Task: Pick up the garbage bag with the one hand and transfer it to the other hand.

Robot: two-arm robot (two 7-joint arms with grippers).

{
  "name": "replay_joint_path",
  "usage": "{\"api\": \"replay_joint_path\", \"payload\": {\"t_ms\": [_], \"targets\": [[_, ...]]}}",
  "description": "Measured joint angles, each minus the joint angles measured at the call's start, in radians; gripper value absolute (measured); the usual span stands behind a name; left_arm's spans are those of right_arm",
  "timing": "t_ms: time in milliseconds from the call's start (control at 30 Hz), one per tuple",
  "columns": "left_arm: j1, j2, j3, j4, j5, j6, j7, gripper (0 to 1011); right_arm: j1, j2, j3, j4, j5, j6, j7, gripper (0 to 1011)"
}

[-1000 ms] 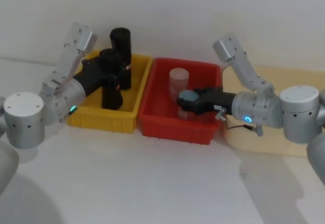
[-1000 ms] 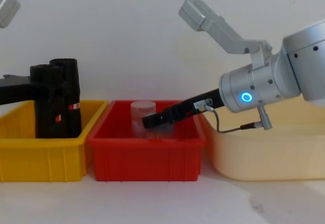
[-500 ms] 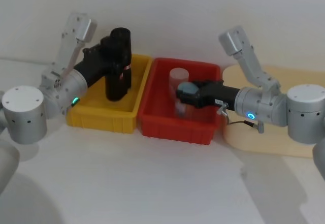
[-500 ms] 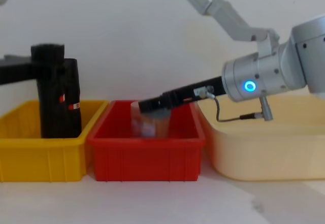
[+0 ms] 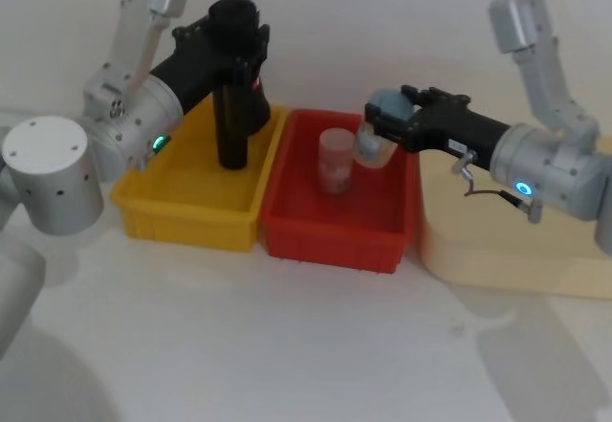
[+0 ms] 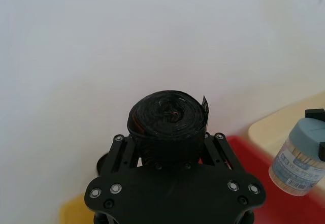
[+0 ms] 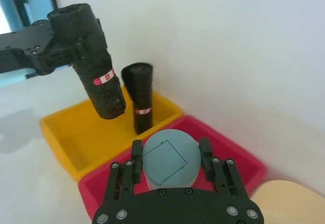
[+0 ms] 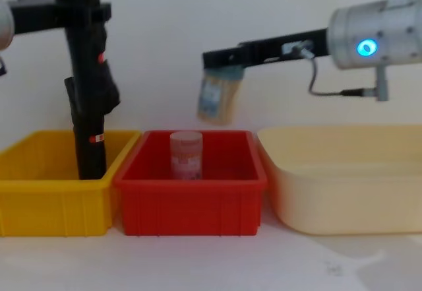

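Left gripper [image 5: 232,44] clamps the garbage bag [image 7: 96,76] high over the yellow bin [image 5: 182,223] for handover. Right gripper [image 5: 384,121] grips a toothpick jar [image 5: 375,143], so likely not free.

No readable text from my station.
I log a white label [image 6: 293,167] on the clear jar [image 6: 300,155]: it carries lines of fine print, too small for me to read. A red-and-white band [image 7: 104,78] wraps the garbage bag [image 7: 90,51], and a similar sticker [image 7: 143,110] rings the slimmer black roll [image 7: 139,89]. I can't make out the marks on either. The second jar [image 8: 186,147] in the red bin [image 8: 191,202] has a pinkish label, also unreadable.
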Motion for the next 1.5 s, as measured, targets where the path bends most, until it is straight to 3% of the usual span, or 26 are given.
{"api": "replay_joint_path", "payload": {"t_ms": [367,700,1100,1500], "targets": [[-0.062,-0.043,0.036,0.005,-0.019,0.010,-0.050,460,-0.106,0.093,0.097,-0.200,0.019,0.047,-0.096,647],[-0.145,-0.116,0.115,0.088,-0.035,0.010,-0.117,458,-0.244,0.183,0.212,-0.349,0.033,0.091,-0.191,647],[-0.241,-0.227,0.205,0.232,-0.044,-0.020,-0.167,460,-0.329,0.226,0.295,-0.376,0.038,0.100,-0.243,652],[-0.285,-0.279,0.245,0.302,-0.049,-0.037,-0.190,460,-0.359,0.242,0.328,-0.375,0.040,0.098,-0.259,960]]}}
